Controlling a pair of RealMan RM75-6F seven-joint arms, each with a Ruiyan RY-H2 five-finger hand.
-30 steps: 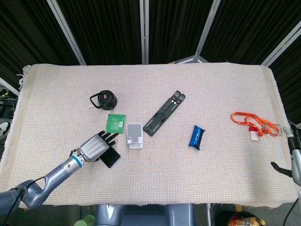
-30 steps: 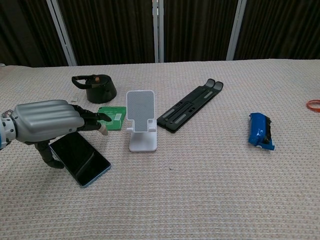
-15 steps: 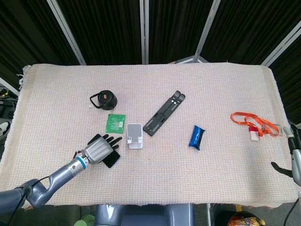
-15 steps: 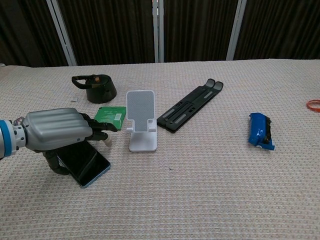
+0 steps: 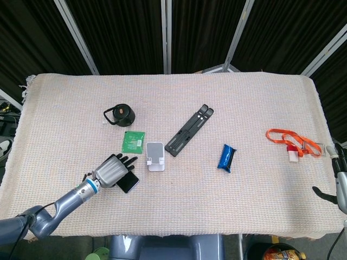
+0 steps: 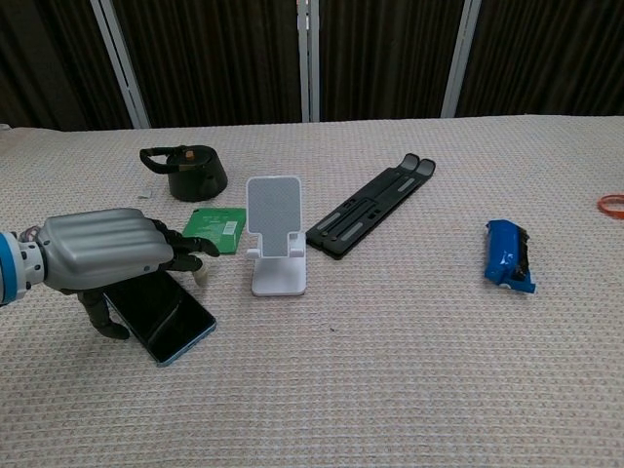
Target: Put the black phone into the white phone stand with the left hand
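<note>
Phone: black phone lies flat on the cloth, left of the white phone stand.
Fingers: my left hand is over it, fingers spread, holding nothing.
Risk: flat phone may slide away when I pinch.

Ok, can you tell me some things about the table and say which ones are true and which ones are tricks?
1. The black phone is already standing in the white phone stand. False: it lies flat on the cloth beside the stand, partly under the left hand.
2. The white phone stand has nothing in it. True.
3. The blue packet sits on top of the green card. False: the packet lies far off to the side, apart from the card.
4. The orange strap lies near the far side edge of the table. True.
5. The left hand holds the black lid. False: the lid sits alone behind the green card.
</note>
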